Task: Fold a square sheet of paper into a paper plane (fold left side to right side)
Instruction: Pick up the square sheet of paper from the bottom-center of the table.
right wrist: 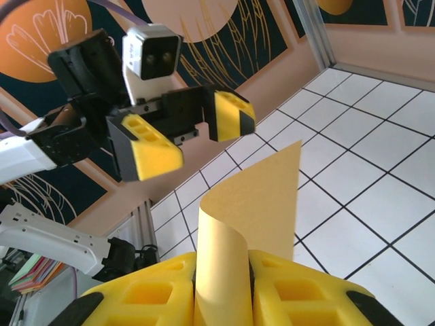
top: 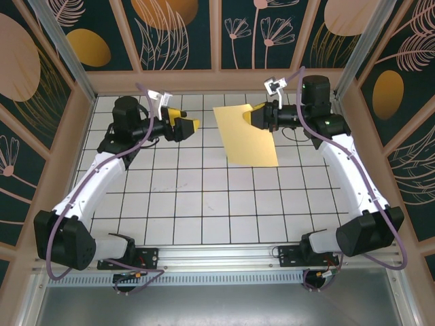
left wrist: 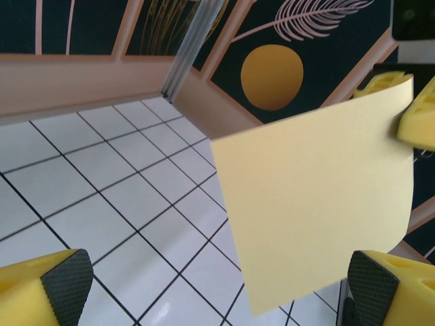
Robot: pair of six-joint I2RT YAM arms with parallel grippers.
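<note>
The square sheet of paper point(top: 245, 134) is plain yellow and hangs above the white grid table, tilted, at the back centre. My right gripper point(top: 262, 115) is shut on its right edge. In the right wrist view the sheet point(right wrist: 255, 204) curls up out of the narrow gap between the yellow fingers point(right wrist: 306, 292). My left gripper point(top: 187, 127) is open, just left of the sheet and apart from it. In the left wrist view the sheet point(left wrist: 319, 197) hangs ahead between the wide-spread pads point(left wrist: 64, 285). No paper plane is formed.
The grid table point(top: 204, 197) is boxed in by low wooden walls point(top: 204, 80) at the back and sides. The left arm's camera and open fingers point(right wrist: 180, 132) face the right wrist at close range. Metal rails point(top: 217, 261) run along the near edge.
</note>
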